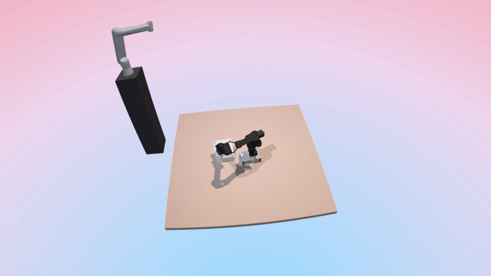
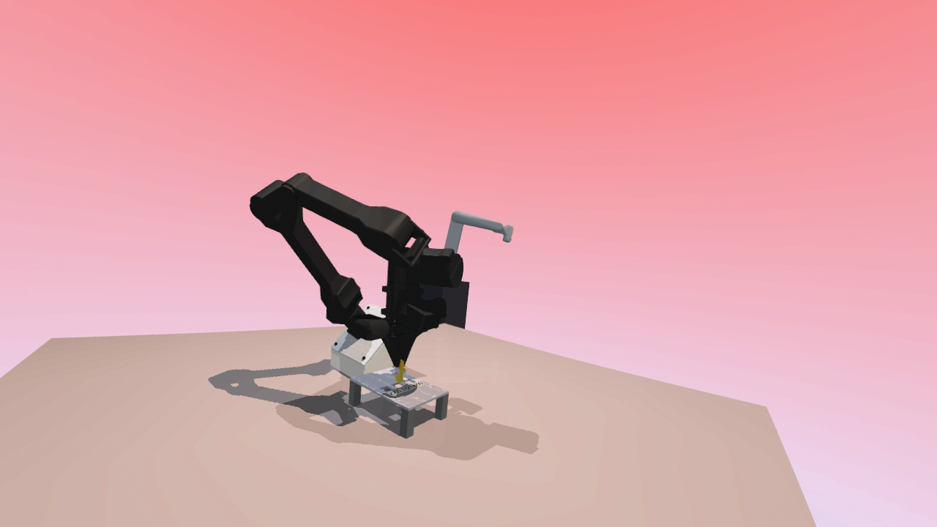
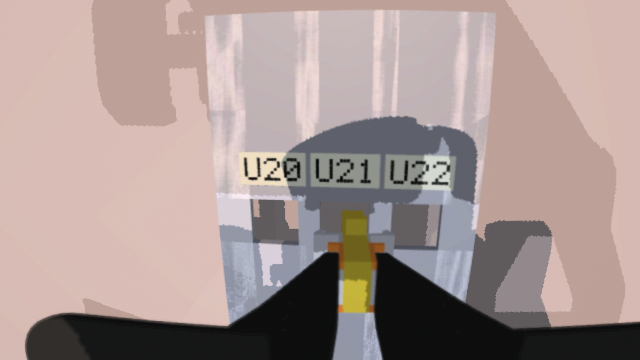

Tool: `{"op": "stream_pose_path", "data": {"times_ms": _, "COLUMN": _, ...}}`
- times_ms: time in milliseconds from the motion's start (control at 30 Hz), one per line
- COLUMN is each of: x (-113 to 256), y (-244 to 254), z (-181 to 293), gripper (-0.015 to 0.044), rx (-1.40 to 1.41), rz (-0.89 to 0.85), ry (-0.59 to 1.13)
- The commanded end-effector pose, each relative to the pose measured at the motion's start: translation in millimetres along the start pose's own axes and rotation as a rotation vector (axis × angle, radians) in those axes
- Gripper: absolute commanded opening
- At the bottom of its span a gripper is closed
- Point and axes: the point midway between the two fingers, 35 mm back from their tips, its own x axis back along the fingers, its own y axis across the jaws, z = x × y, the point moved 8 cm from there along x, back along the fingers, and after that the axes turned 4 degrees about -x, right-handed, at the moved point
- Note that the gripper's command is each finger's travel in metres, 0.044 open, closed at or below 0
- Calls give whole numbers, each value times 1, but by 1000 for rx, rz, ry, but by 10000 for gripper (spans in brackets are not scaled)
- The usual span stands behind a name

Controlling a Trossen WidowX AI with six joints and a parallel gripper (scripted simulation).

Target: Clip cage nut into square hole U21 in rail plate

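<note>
fingers pinching cage nut, lower center of wrist pic, just nearer than U21 hole. imo risk: lowering w/o lining up = wings catch rim, nut tilts or slips. clipping prob not done yet

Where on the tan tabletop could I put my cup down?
The top view shows wide bare stretches of tabletop: between the rail plate and the long edge at the picture's bottom, and right of the arm's shadow. It's crowded around the plate, with the gripper and cage nut low over it and the white base beside it.
</note>
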Motion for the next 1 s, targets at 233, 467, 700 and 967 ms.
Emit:
{"op": "stream_pose_path", "data": {"times_ms": 233, "x": -17, "y": -1, "z": 2, "gripper": 24, "rx": 6, "rz": 1, "ry": 7}}
{"op": "stream_pose_path", "data": {"times_ms": 467, "x": -20, "y": -1, "z": 2, "gripper": 24, "rx": 6, "rz": 1, "ry": 6}}
{"op": "stream_pose_path", "data": {"times_ms": 700, "x": -20, "y": -1, "z": 2, "gripper": 24, "rx": 6, "rz": 1, "ry": 6}}
{"op": "stream_pose_path", "data": {"times_ms": 967, "x": -20, "y": 0, "z": 2, "gripper": 24, "rx": 5, "rz": 12, "ry": 6}}
